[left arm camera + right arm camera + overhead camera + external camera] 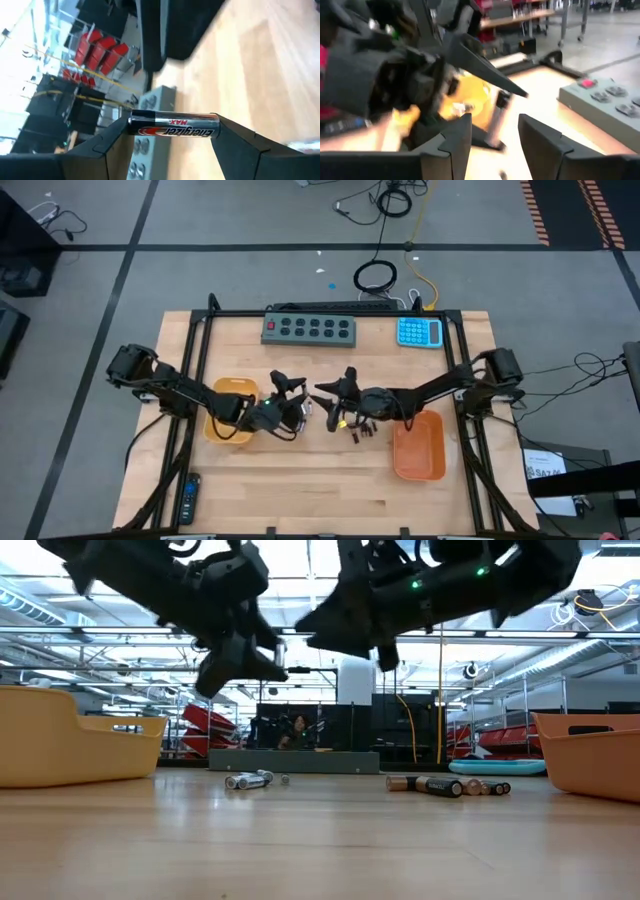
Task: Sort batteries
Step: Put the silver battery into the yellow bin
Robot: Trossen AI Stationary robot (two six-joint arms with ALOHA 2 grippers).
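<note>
High view: both arms meet at frame centre over the worktop (300,490); left hand (287,392) just right of the yellow tray (231,423), right hand (332,402) facing it, loose batteries (362,427) just left of the orange tray (419,446). Low view: hands hang at top, off the worktop; two battery groups lie mid-frame, silvery (248,779) left, dark (440,785) right. Left wrist: fingers (107,142) clamped on a battery (174,125), held crosswise at lower centre. Right wrist: fingers (456,134) apart, nothing between.

Two dark, slender jointed arms, black cables trailing from their bases, green indicator lights, angular black claw fingers (240,145)
</note>
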